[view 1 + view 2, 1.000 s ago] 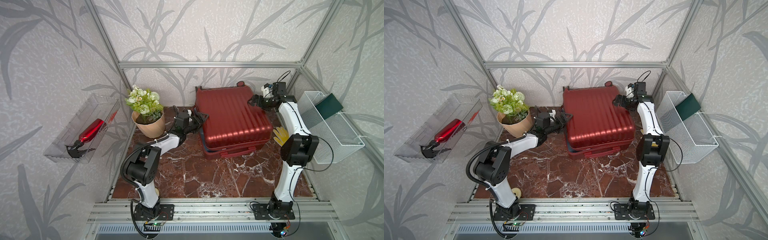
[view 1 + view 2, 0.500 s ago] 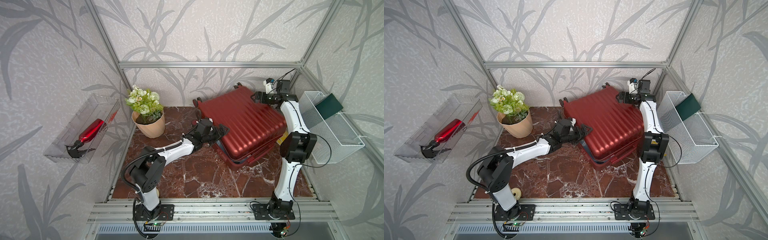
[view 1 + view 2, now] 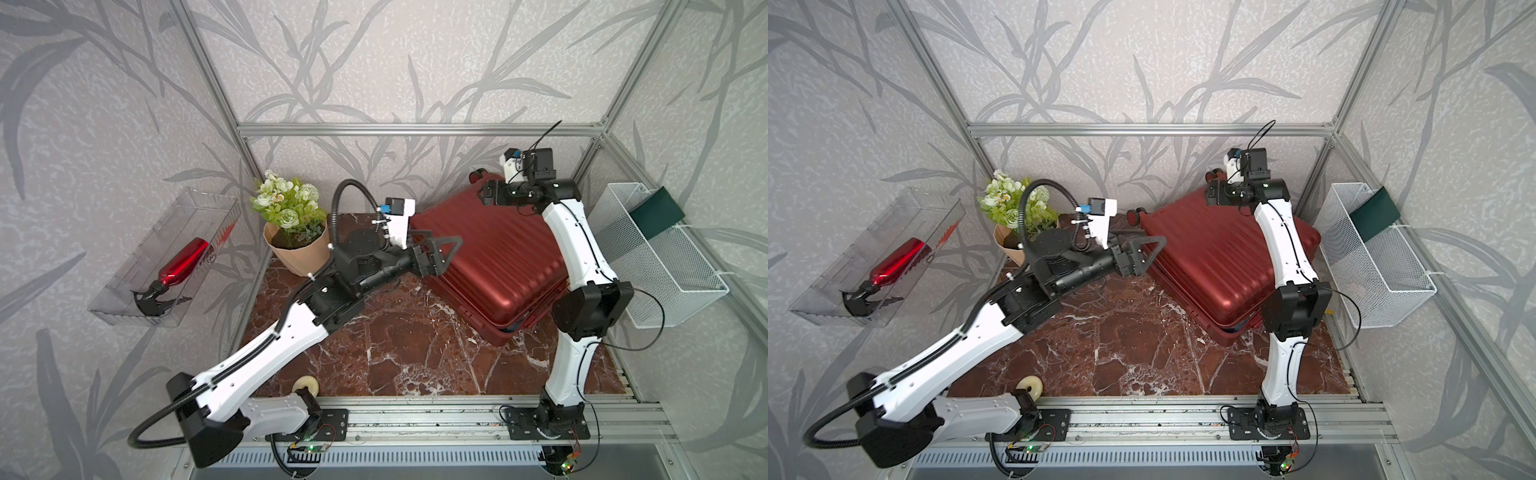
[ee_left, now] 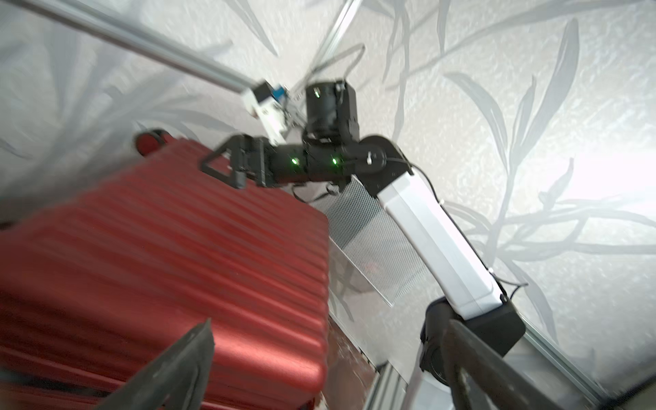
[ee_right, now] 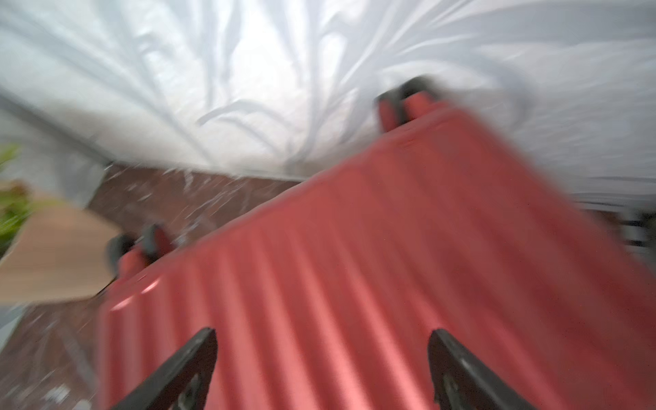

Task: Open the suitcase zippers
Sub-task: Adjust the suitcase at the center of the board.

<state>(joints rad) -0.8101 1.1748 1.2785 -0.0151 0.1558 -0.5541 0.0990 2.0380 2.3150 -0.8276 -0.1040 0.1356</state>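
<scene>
In both top views the suitcase [image 3: 503, 257] lies flat and skewed on the marble floor [image 3: 395, 345], pushed toward the back right. One far wheel sits near the back wall, and its right side is crowded by my right arm and the wire basket [image 3: 669, 270]. The seam [image 3: 465, 305] between its shell halves runs along the near edge and gapes slightly at the nearest corner; I can't make out any pull tabs. My left gripper [image 3: 442, 251] is at the case's left edge with fingers spread, contact unclear. The right gripper [image 3: 492, 195] is over the far corner, also spread, with nothing between its fingers. The flower pot [image 3: 297, 251] hems in the back left. A spray bottle [image 3: 183, 262] lies in a clear wall tray [image 3: 120, 309], and a cream ring [image 3: 305, 384] sits by the front rail. The broad front floor is my open room. The left wrist view shows the ribbed shell beside my parted fingers [image 4: 177, 372], with the right arm reaching over the far corner. The right wrist view is blurred: parted fingers [image 5: 188, 365] above the ribs, with two wheels [image 5: 404, 103] at the far edge.
</scene>
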